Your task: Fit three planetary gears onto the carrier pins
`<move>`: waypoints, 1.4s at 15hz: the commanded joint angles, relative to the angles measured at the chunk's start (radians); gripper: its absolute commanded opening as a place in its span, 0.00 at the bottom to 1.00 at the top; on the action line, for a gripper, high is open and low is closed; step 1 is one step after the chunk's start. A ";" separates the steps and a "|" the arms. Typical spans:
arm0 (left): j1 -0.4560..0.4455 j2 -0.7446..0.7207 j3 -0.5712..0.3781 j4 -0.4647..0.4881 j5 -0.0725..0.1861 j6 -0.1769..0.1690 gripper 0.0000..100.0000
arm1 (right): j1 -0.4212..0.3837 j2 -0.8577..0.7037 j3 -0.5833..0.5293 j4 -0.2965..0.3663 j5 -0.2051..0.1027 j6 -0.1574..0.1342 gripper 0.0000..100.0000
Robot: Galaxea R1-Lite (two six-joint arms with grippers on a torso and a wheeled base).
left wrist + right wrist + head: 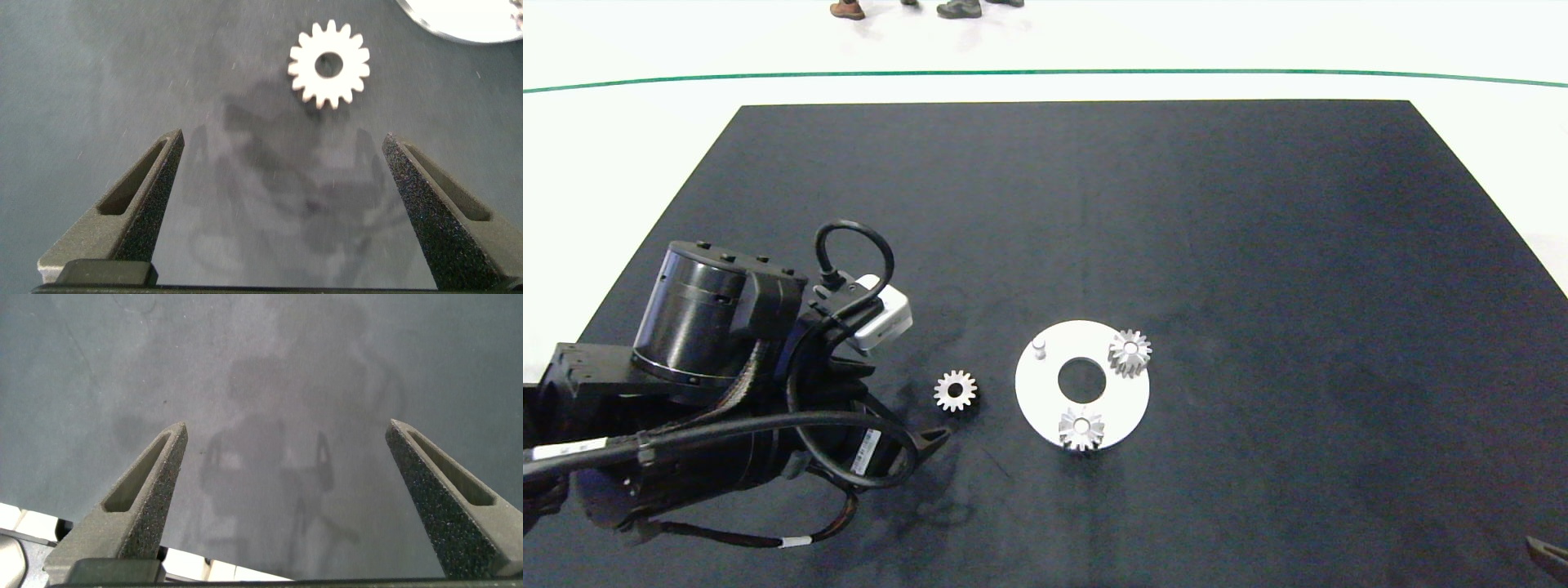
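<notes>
I read no brand or legible writing anywhere; the white tags on my left arm's cables are too small to make out. I count three gears: two seated on the white disc (1045, 400), at its upper right (1129, 353) and bottom (1081, 428), and one loose gear (955, 390) on the black mat (1258, 245) just left of it. One pin (1039, 345) stands bare at the disc's upper left. My left gripper (282, 204), lower left of frame, hangs spread wide near the loose gear, holding nothing. My right gripper (286, 498), at the lower right corner, is spread wide too.

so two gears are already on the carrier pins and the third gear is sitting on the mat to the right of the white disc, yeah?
Not quite: the head view shows the third gear lying on the mat to the left of the white disc, near the open left gripper. Two gears are indeed on carrier pins; one pin is bare.
</notes>
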 commanded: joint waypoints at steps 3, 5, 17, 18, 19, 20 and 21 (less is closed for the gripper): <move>0.002 0.079 -0.017 -0.034 0.001 0.001 1.00 | -0.004 -0.057 0.004 0.003 -0.002 -0.001 1.00; 0.005 0.088 -0.031 -0.034 0.001 0.001 1.00 | -0.004 -0.054 0.004 0.001 -0.002 -0.003 1.00; 0.010 0.124 -0.037 -0.089 0.001 -0.025 0.88 | -0.004 -0.047 0.004 0.000 -0.002 -0.001 1.00; 0.010 0.122 -0.035 -0.089 0.001 -0.028 0.85 | -0.004 -0.047 0.004 0.000 -0.002 -0.001 1.00; 0.009 0.122 -0.034 -0.091 0.001 -0.028 0.83 | -0.004 -0.047 0.004 0.000 -0.002 -0.001 1.00; 0.007 0.125 -0.031 -0.091 0.001 -0.027 0.82 | -0.004 -0.047 0.004 0.000 -0.002 -0.001 1.00; 0.005 0.127 -0.031 -0.091 0.001 -0.027 0.79 | -0.004 -0.047 0.004 0.000 -0.002 -0.001 1.00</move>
